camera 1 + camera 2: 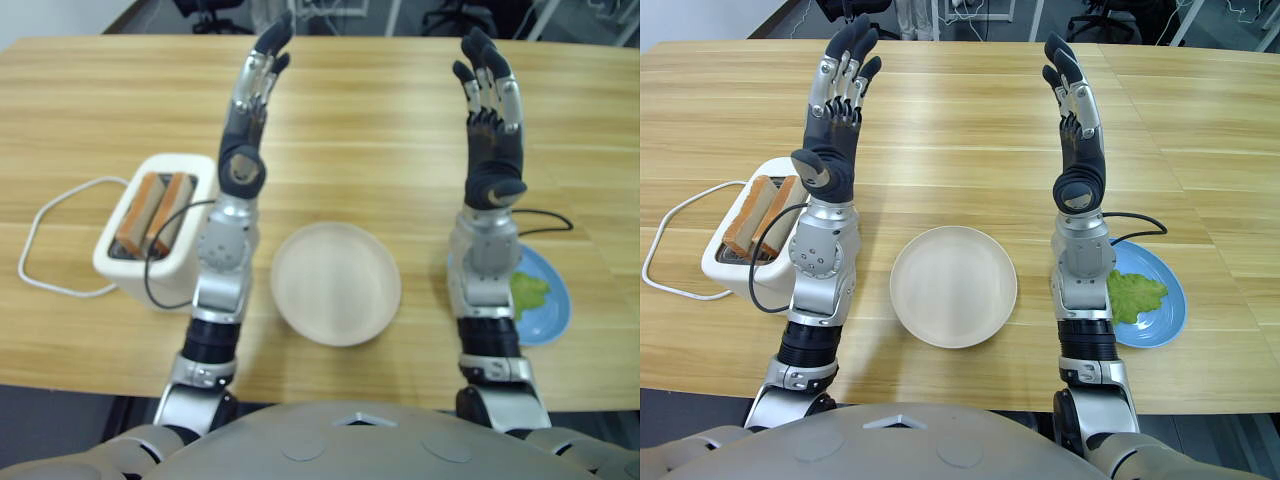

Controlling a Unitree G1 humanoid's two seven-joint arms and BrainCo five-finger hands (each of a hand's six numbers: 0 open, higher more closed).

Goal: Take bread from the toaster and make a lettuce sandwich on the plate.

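A white toaster (pixel 125 262) stands at the left with two slices of bread (pixel 155 212) upright in its slots. A bare cream plate (pixel 335 283) lies in the middle near the front edge. At the right a blue plate (pixel 1165 310) carries a green lettuce leaf (pixel 1135 295). My left hand (pixel 255 105) is raised above the table just right of the toaster, fingers stretched out and holding nothing. My right hand (pixel 490 115) is raised in the same way, above and behind the blue plate, fingers extended and empty.
The toaster's white cord (pixel 40 250) loops over the table at the far left. A black cable (pixel 545 222) runs behind the blue plate. The wooden table (pixel 360 130) stretches far back; office chairs stand beyond it.
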